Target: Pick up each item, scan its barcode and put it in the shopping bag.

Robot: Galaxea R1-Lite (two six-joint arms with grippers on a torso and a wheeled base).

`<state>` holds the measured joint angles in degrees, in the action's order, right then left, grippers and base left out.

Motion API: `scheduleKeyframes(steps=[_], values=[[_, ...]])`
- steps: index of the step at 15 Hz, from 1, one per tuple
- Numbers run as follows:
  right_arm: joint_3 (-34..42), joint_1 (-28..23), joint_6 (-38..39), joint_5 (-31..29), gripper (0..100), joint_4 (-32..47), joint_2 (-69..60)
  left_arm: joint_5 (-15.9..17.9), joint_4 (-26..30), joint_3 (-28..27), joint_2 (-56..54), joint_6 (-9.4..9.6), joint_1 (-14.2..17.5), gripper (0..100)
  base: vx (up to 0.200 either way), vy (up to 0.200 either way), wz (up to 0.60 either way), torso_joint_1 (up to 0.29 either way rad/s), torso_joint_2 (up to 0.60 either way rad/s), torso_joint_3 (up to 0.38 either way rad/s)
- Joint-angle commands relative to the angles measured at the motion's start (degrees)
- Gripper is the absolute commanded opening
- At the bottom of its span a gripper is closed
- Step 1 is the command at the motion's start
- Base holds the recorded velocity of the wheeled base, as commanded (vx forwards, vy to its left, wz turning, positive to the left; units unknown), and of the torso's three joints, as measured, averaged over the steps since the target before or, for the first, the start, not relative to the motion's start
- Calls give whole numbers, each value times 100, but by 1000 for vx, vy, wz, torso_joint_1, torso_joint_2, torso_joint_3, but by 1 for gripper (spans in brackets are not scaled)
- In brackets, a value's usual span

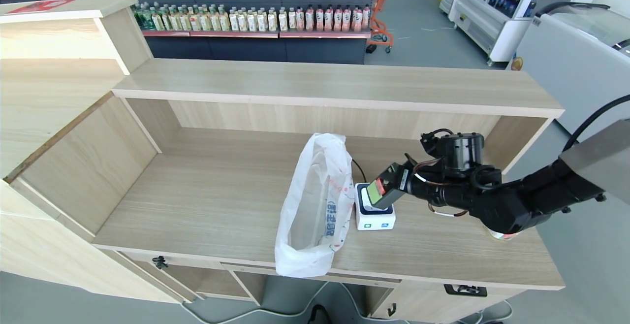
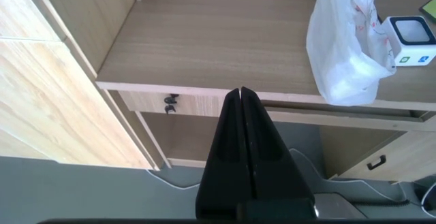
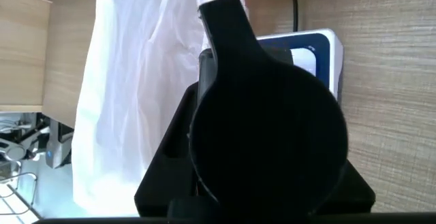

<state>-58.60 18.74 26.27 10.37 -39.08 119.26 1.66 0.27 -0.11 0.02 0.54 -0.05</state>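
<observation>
Right gripper point(image 1: 387, 185) clamps a small box point(image 1: 375, 194) over the scanner point(image 1: 376, 218), beside the bag point(image 1: 312, 206) near the counter's point(image 1: 197, 201) front edge, presumably for scanning.

- bag point(image 1: 310, 206): 1
- scanner point(image 1: 375, 215): 1
- box point(image 1: 379, 192): 1
- can point(image 1: 503, 236): 1, probably; mostly hidden under arm
- grippers: 2, i.e. left gripper point(image 2: 240, 96) and right gripper point(image 1: 391, 180)
- counter point(image 1: 197, 191): 1

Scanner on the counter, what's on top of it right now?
A small green and red box, gripped by the right end effector, hangs over the scanner, covering part of its top window. Whether box and scanner touch cannot be seen.
</observation>
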Motion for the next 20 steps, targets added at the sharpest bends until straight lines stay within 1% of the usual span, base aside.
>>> scheduleKeyframes(steps=[1, 5, 14, 17, 20], values=[[-169, 51, 1, 0, 0, -3, 185, 1, 0, 2, -2, 8, 5, 0, 0, 0, 0, 0, 0, 0], [-591, 121, -8, 0, 0, 6, 590, 1, 0, 2, -2, -1, 5, 0, 0, 0, 0, 0, 0, 0], [-864, 218, -34, -18, 0, -3, 932, 1, 0, 2, -2, 8, 5, 0, 0, 0, 0, 0, 0, 0], [-872, 218, -201, -18, 0, -12, 1011, 1, 0, 2, 6, -1, 5, 0, 0, 0, 0, 0, 0, 0], [-872, 218, -210, -18, 0, -12, 1038, 1, 0, 2, -2, -1, 5, 0, 0, 0, 0, 0, 0, 0]])
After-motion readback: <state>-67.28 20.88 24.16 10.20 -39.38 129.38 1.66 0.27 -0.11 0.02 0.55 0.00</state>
